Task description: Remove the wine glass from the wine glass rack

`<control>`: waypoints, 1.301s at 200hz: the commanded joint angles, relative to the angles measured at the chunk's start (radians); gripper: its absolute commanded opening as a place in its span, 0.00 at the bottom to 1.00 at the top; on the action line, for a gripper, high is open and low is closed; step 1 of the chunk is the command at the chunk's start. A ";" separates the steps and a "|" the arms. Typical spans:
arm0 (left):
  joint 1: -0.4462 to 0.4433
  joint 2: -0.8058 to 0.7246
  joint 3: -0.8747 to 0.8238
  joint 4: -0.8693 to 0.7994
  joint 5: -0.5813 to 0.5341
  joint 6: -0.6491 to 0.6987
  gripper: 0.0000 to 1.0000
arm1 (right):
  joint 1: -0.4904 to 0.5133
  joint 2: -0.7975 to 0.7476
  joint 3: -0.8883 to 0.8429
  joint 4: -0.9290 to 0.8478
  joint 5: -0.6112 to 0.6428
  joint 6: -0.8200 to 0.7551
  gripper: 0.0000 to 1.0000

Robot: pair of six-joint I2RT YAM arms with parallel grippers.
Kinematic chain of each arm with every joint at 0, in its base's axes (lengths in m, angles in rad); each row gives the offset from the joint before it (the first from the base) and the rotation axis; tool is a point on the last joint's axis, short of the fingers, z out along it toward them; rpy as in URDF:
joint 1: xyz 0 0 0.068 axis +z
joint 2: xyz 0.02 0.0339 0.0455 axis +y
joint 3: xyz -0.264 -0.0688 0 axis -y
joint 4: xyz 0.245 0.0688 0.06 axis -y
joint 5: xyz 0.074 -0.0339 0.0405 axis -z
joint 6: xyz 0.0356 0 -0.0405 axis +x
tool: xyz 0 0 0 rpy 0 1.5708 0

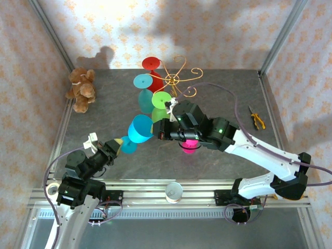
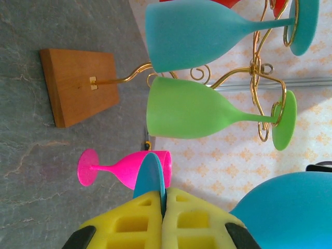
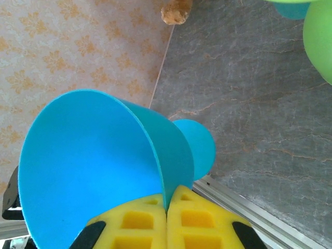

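A: Yellow foam, left gripper clamping the foot of the blue wine glass, lower centre-left of the top view, off the rack. Right gripper pinching its rim.

B: Both are gripping thin edges. Any opposing pull is risking a slip or stem strain.

A: Green glass is hanging near behind on the wine glass rack, upper centre. A swing is risking a knock.

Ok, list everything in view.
wine glass rack: one, gold, back of the table
hanging glasses: three, red glass, teal glass, green glass, on the rack
blue glass: one, blue, held between both grippers
pink glass: one, pink, on the table under the right arm
teddy bear: one, brown, back left
pliers: one, yellow handles, right edge
tape roll: one, white, near rail
left gripper: one, yellow pads, shut on the blue glass's foot
right gripper: one, yellow pads, shut on its rim
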 commanded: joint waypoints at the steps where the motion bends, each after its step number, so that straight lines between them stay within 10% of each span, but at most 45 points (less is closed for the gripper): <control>1: -0.002 0.006 0.040 -0.001 0.046 0.011 0.09 | 0.021 -0.018 -0.016 0.029 -0.034 -0.014 0.00; 146: -0.002 0.000 0.050 -0.094 0.007 0.065 0.59 | 0.021 -0.020 -0.036 -0.075 0.066 0.001 0.00; 260: -0.002 -0.004 0.106 -0.244 -0.088 0.151 0.62 | 0.021 0.010 -0.060 -0.206 0.158 0.007 0.00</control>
